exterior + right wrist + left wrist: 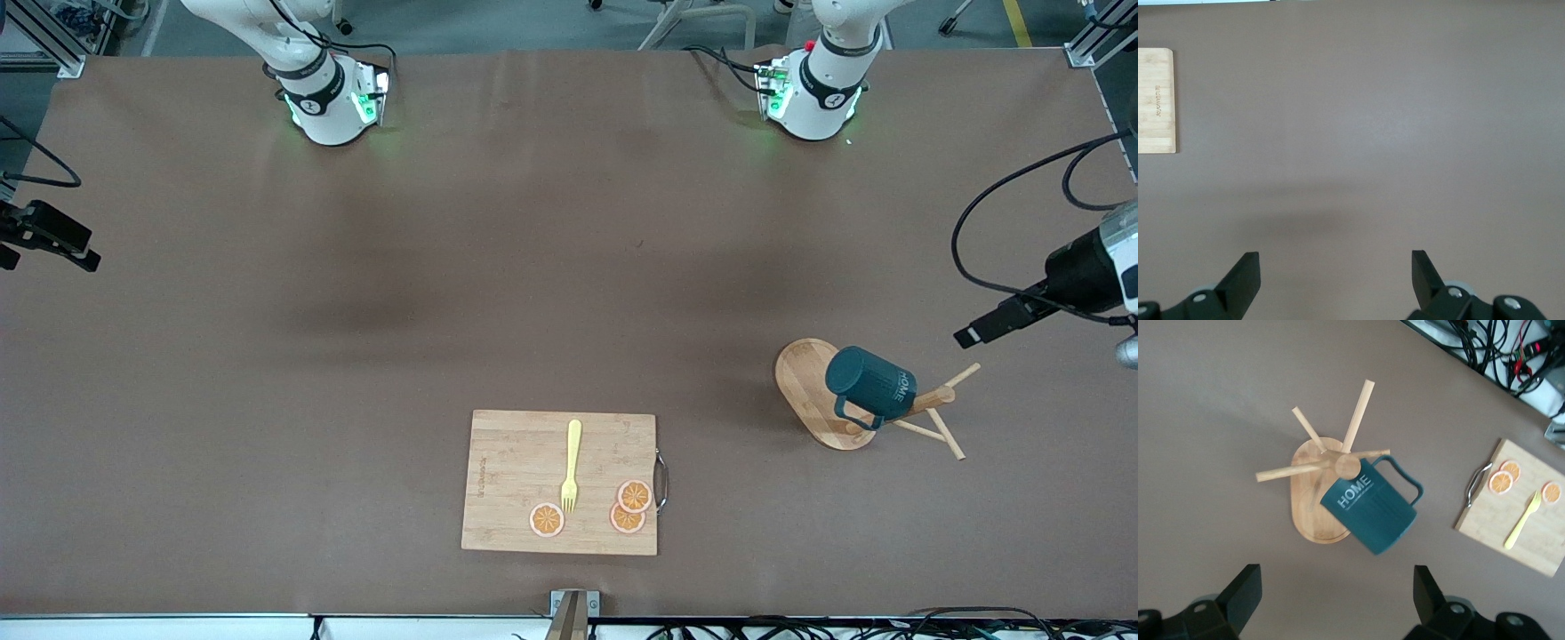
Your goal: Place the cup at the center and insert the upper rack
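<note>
Cup (1370, 510) hung on mug tree (1317, 495), on table (356, 356). Left hand (1337, 600) spread wide above it; right hand (1335, 280) spread wide over bare table.

White arms (822, 84), black bands, green base lights, black cables.

Robotics lab, two arm bases (333, 98) bolted to brown table (267, 400), cables (1005, 258), aluminium framing (53, 44)

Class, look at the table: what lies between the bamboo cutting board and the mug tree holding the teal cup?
Nothing: only bare brown table separates the cutting board from the mug tree and its cup, as the front view shows.
</note>
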You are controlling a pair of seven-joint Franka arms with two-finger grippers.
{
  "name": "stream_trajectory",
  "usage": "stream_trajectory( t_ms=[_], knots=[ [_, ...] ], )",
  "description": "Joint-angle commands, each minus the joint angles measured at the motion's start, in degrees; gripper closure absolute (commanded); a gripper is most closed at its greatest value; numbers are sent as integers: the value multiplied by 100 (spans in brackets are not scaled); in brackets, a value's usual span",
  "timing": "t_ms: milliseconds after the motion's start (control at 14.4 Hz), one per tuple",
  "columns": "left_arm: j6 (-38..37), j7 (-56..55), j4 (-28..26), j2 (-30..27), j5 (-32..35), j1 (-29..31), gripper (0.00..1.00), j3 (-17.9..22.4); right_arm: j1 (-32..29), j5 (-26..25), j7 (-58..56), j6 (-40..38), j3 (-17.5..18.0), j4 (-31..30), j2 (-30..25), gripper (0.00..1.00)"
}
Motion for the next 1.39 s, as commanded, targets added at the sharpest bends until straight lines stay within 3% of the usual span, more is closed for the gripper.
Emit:
stream_trajectory(
  t_ms=[0,417,556,833,1319],
  knots=[
    [-240,451,-96,-396,88,-714,0,722,68,-76,43,32,-35,-108,-130,0],
    [-477,1356,-87,-844,88,-2235,0,2304,68,-76,51,32,-35,-108,-130,0],
    [-487,1525,-87,-924,88,-2534,0,2613,68,-67,51,32,-35,-108,-130,0],
    [-478,1552,-26,-1021,167,-2931,0,2921,50,-49,51,32,-43,-108,-130,0],
    [-478,1745,36,-1082,212,-2861,0,2869,50,-32,51,32,-44,-108,-130,0]
  ],
)
